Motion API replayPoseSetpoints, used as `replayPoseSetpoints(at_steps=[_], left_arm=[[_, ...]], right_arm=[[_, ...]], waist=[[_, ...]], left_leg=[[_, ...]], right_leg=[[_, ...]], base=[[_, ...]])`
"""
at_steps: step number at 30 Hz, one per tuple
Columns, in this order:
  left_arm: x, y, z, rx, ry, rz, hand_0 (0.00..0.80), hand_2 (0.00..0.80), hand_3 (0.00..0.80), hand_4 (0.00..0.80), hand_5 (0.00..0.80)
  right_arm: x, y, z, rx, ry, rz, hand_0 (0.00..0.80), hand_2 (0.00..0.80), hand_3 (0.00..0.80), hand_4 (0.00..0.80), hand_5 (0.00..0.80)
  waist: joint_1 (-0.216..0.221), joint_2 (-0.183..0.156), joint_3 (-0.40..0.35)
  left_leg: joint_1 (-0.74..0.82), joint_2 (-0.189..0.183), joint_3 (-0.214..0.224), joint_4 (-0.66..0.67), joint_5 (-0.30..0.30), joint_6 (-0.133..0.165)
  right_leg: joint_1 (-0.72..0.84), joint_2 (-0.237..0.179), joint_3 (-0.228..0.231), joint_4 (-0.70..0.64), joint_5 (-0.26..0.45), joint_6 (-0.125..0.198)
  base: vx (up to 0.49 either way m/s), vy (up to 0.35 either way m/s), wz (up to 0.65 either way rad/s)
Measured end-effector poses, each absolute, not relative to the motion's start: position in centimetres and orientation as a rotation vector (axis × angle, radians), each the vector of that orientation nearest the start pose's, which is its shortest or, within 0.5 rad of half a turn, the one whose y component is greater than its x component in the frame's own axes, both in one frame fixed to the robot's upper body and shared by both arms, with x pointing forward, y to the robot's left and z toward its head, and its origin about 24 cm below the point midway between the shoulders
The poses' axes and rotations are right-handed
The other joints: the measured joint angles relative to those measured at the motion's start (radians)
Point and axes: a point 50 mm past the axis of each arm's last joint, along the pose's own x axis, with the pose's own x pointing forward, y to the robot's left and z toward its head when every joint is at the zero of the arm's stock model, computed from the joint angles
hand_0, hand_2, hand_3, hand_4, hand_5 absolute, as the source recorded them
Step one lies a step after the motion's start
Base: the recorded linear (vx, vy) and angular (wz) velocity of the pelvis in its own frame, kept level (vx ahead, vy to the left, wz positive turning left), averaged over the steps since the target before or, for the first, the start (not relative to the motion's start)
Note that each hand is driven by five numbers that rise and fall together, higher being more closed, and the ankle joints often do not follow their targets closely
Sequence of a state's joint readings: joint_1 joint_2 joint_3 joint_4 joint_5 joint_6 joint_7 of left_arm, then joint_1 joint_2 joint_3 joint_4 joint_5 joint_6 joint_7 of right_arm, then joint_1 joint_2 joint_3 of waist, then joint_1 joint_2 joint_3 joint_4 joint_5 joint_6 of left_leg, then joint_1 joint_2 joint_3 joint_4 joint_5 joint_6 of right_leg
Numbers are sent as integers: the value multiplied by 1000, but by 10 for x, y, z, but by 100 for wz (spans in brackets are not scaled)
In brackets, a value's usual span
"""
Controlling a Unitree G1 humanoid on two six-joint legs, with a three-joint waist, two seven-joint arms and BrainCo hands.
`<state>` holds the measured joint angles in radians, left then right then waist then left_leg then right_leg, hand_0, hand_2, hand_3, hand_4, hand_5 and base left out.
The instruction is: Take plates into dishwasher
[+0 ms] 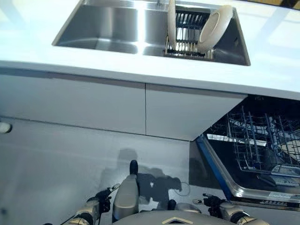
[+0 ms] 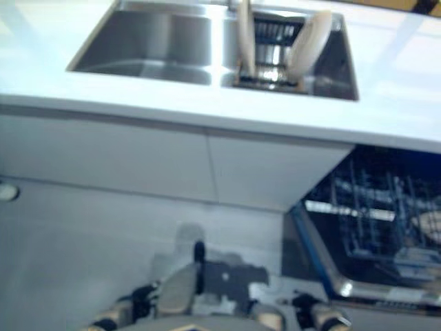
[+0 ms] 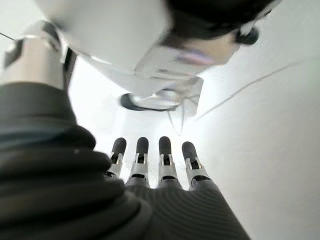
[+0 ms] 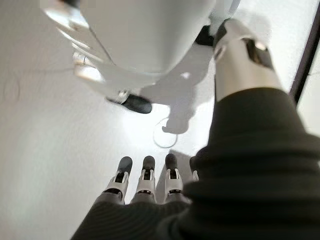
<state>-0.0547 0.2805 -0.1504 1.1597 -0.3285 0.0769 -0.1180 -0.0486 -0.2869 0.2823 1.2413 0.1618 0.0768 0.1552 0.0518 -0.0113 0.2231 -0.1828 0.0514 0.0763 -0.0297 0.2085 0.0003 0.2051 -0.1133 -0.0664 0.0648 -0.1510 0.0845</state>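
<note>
Two white plates stand on edge in a dark drying rack (image 1: 187, 40) in the right basin of the steel sink (image 1: 103, 28): one upright plate (image 1: 171, 26) and one tilted plate (image 1: 214, 29). The open dishwasher (image 1: 262, 145) is at the lower right, its wire rack pulled out, with a plate (image 1: 291, 149) in it. My left hand (image 1: 101, 199) and right hand (image 1: 213, 204) hang beside my body, well above the floor. Both hands have straight fingers and hold nothing, as the left wrist view (image 3: 150, 155) and right wrist view (image 4: 145, 175) show.
A white counter (image 1: 140, 65) runs across the view with grey cabinet doors (image 1: 93, 103) below it. The dishwasher door (image 1: 225, 173) lies open beside the cabinet. A small white round thing (image 1: 3, 127) lies on the floor at the left.
</note>
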Motion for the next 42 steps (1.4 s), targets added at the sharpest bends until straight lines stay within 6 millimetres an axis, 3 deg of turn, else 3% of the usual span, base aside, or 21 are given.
replayPoseSetpoints(at_steps=[2, 5, 8, 9, 12, 14, 16, 18, 19, 20, 22, 24, 25, 26, 27, 28, 31, 32, 33, 37, 42], left_arm=[[134, 240, -146, 7, 1134, 83, 0, 0, 0, 0, 0], [146, 241, -141, 80, 1117, 24, 0, 0, 0, 0, 0], [142, 243, -143, 97, 1136, 16, 0, 0, 0, 0, 0], [135, 244, -145, 95, 1156, 21, 0, 0, 0, 0, 0], [117, 231, -154, 80, 1220, -4, 0, 0, 0, 0, 0], [110, 222, -159, 87, 1264, -39, 0, 0, 0, 0, 0], [107, 214, -162, 125, 1295, -92, 0, 0, 0, 0, 0], [102, 213, -163, 161, 1333, -139, 0, 0, 0, 0, 0], [100, 216, -163, 175, 1347, -140, 0, 0, 0, 0, 0], [94, 226, -163, 198, 1365, -122, 0, 0, 0, 0, 0], [93, 239, -160, 220, 1373, -87, 0, 0, 0, 0, 0], [92, 245, -159, 200, 1376, -38, 0, 0, 0, 0, 0], [90, 250, -158, 210, 1384, -20, 0, 0, 0, 0, 0], [87, 250, -159, 212, 1390, -16, 0, 0, 0, 0, 0], [88, 250, -158, 216, 1384, -16, 0, 0, 0, 0, 0], [92, 245, -159, 216, 1371, -24, 0, 0, 0, 0, 0], [91, 229, -163, 288, 1373, -147, 0, 0, 0, 0, 0], [93, 225, -163, 323, 1365, -190, 0, 0, 0, 0, 0], [96, 223, -162, 324, 1353, -200, 0, 0, 0, 0, 0], [94, 220, -163, 311, 1359, -209, 0, 0, 0, 0, 0], [93, 221, -163, 291, 1360, -208, 0, 0, 0, 0, 0]], right_arm=[[102, -223, -161, -168, 1277, 127, 0, 0, 0, 0, 0], [116, -212, -159, -155, 1225, 157, 0, 0, 0, 0, 0], [120, -204, -158, -133, 1211, 191, 0, 0, 0, 0, 0], [120, -201, -159, -123, 1215, 202, 0, 0, 0, 0, 0], [119, -207, -159, -130, 1241, 194, 0, 0, 0, 0, 0], [113, -217, -159, -148, 1282, 156, 0, 0, 0, 0, 0], [106, -230, -159, -172, 1313, 116, 0, 0, 0, 0, 0], [110, -242, -154, -191, 1298, 89, 0, 0, 0, 0, 0], [107, -244, -155, -192, 1303, 87, 0, 0, 0, 0, 0], [104, -241, -156, -178, 1304, 96, 0, 0, 0, 0, 0], [105, -235, -157, -174, 1298, 128, 0, 0, 0, 0, 0], [107, -233, -157, -176, 1292, 154, 0, 0, 0, 0, 0], [109, -232, -156, -169, 1282, 170, 0, 0, 0, 0, 0], [109, -231, -156, -167, 1280, 183, 0, 0, 0, 0, 0], [109, -230, -156, -169, 1281, 196, 0, 0, 0, 0, 0], [110, -231, -155, -170, 1279, 198, 0, 0, 0, 0, 0], [115, -237, -152, -186, 1271, 206, 0, 0, 0, 0, 0], [116, -240, -151, -189, 1272, 207, 0, 0, 0, 0, 0], [115, -241, -151, -189, 1273, 206, 0, 0, 0, 0, 0], [117, -239, -150, -182, 1274, 227, 0, 0, 0, 0, 0], [124, -224, -148, -164, 1245, 332, 0, 0, 0, 0, 0]], waist=[[-8, 4, -11], [-11, 3, -22], [-9, -29, -56], [-8, -41, -75], [-10, -3, -107], [-12, 14, -123], [-19, 40, -136], [-66, 73, -140], [-83, 78, -140], [-93, 61, -157], [-97, 28, -166], [-119, 25, -163], [-124, 21, -163], [-123, 11, -161], [-118, -8, -161], [-129, -16, -152], [-120, 3, -145], [-120, 8, -144], [-119, 6, -143], [-116, 2, -149], [-116, 11, -154]], left_leg=[[32, 5, -11, -50, 0, 6], [31, 3, -14, -54, -20, 6], [32, -11, -15, -53, -34, -16], [34, -13, -15, -52, -37, -28], [33, 22, -7, -11, -67, -62], [39, 32, -5, -2, -80, -68], [54, 39, 2, -16, -90, -61], [90, 53, 4, -32, -110, -36], [107, 59, 5, -39, -102, -26], [123, 53, 42, -49, -101, -25], [127, 42, 65, -49, -101, -25], [125, 44, 57, -49, -102, -25], [121, 42, 54, -43, -101, -24], [122, 36, 53, -34, -102, -25], [125, 24, 52, -27, -106, -32], [130, 24, 30, -25, -111, -40], [156, 56, 32, 92, -188, -51], [176, 72, 32, 71, -203, -75], [188, 74, 32, 59, -201, -77], [229, 82, 37, 18, -202, -90], [279, 76, 54, -34, -201, -106]], right_leg=[[-43, -21, -10, 42, -8, 2], [-68, -74, -12, -36, 20, 45], [-94, -110, -13, -65, 122, 62], [-92, -114, -20, -66, 119, 79], [-77, -77, -25, -73, 119, 79], [-81, -70, -26, -51, 113, 69], [-128, -65, -20, 55, 102, 51], [-275, -68, -12, 369, 116, 20], [-314, -78, -5, 454, 128, 7], [-358, -104, -14, 450, 83, 24], [-383, -115, -29, 241, 83, 40], [-404, -81, -40, 95, 108, 80], [-419, -57, -30, 95, 109, 81], [-418, -44, -36, 121, 102, 72], [-410, -42, -46, 138, 98, 42], [-400, -37, -37, 142, 110, 28], [-346, -17, -71, 100, 122, 12], [-330, -1, -77, 87, 142, -16], [-321, 4, -74, 82, 148, -28], [-270, 16, -79, 16, 158, -28], [-204, 22, -81, -77, 201, -21]], base=[[43, -117, -18], [89, -82, -3], [134, -42, 9], [155, -1, 4], [159, 25, -13], [159, 68, -15], [223, 130, -20], [244, -16, 1], [308, -237, 0], [301, -317, -19], [241, -363, -30], [35, -271, 7], [-4, -246, 26], [30, -225, 37], [71, -186, 65], [82, -142, 78], [122, -56, 43], [140, 14, 34], [125, 20, 24], [66, 26, -3], [57, 36, -6]])
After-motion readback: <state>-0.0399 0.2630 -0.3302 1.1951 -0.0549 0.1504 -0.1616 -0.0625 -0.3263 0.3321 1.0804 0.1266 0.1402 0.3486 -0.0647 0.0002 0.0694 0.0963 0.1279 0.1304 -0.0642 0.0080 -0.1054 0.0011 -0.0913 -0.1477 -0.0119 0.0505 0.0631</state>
